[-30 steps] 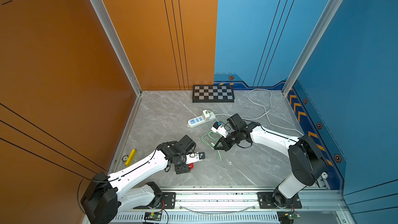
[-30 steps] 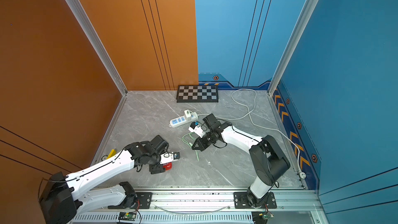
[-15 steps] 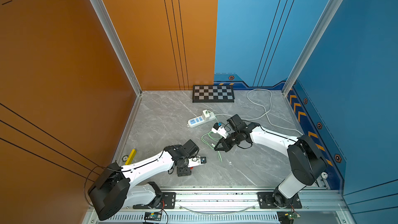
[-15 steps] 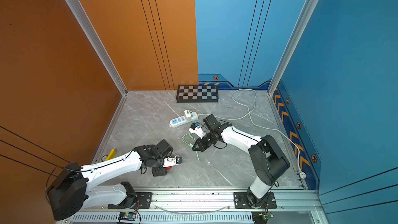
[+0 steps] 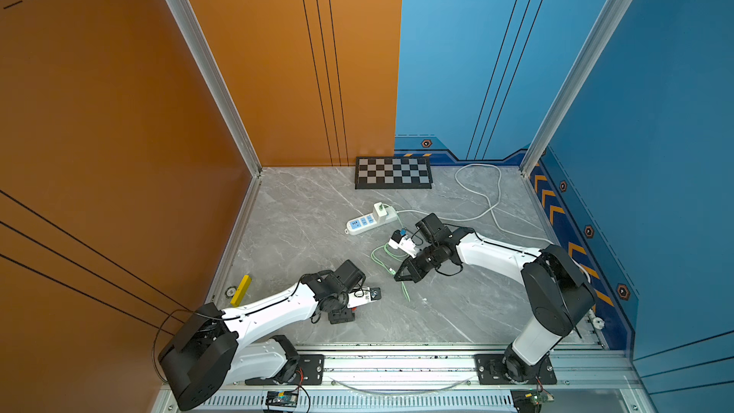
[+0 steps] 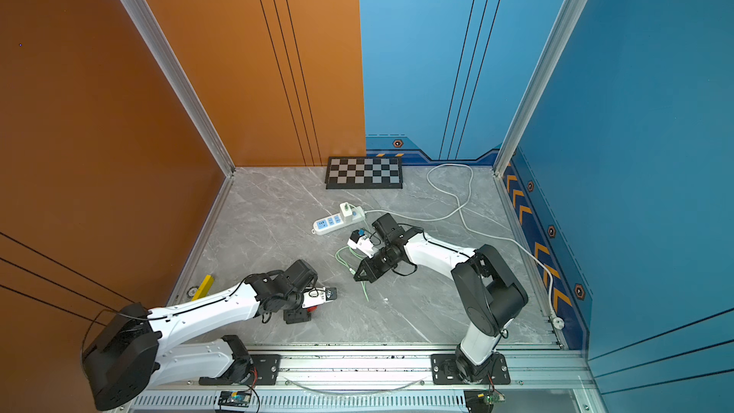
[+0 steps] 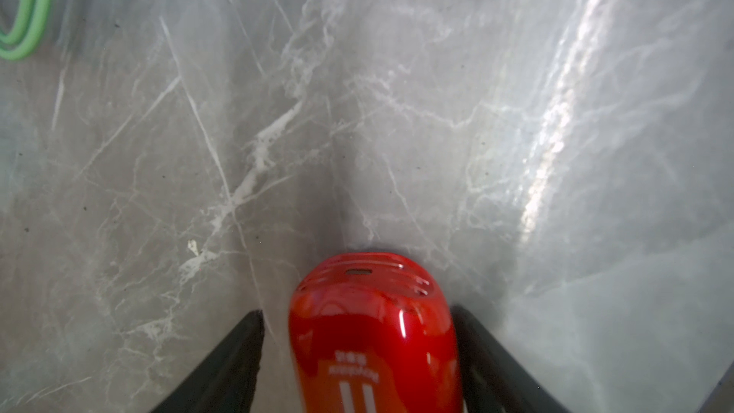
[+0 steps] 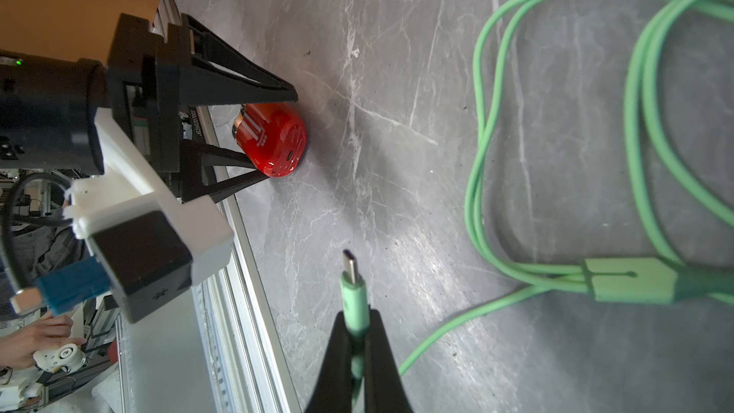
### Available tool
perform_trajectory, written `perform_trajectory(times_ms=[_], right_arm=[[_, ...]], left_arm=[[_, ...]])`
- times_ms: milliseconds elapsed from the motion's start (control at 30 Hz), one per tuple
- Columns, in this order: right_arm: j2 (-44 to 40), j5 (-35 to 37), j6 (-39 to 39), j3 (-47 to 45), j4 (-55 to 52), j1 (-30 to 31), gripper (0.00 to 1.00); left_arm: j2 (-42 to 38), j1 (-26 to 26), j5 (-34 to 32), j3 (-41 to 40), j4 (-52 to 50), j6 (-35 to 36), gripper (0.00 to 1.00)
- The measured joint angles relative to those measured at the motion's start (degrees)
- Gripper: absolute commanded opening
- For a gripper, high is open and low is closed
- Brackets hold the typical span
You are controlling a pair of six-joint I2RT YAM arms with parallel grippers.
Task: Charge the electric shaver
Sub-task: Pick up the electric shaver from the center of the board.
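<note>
Two claws: left claw (image 7: 355, 309) spread, straddling electric shaver (image 7: 373, 335) on table (image 7: 357, 113); right claw (image 8: 357, 315) clenched on green plug (image 8: 351, 284).

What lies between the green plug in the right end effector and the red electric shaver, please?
Only bare grey marble tabletop: in the right wrist view, nothing lies between the green plug and the electric shaver.

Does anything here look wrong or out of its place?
Yes. The white cord of the power strip ends in a plug lying loose at the right edge of the table, apparently in no socket; the strip may have no power.
</note>
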Motion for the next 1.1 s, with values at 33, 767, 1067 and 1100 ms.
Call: perform_trajectory(times_ms=[33,767,1067,1100], right_arm=[[0.0,0.0,0.0,0.0,0.0,0.0,0.0],[0.0,-0.04,2.56,-0.09,0.0,0.79,0.0],[-0.15,-0.24,3.69,-2.01,0.39,1.03,0.0],[-0.17,-0.26,3.74,-2.29,0.44,1.03,0.0]], left_arm=[[0.0,0.0,0.04,-0.09,0.04,-0.13,0.77],[3.58,8.15,15.45,7.82,-12.11,-7.65,0.81],[8.09,9.33,15.61,7.82,-12.55,-7.45,0.81],[8.57,9.84,15.58,7.87,-12.55,-7.45,0.81]])
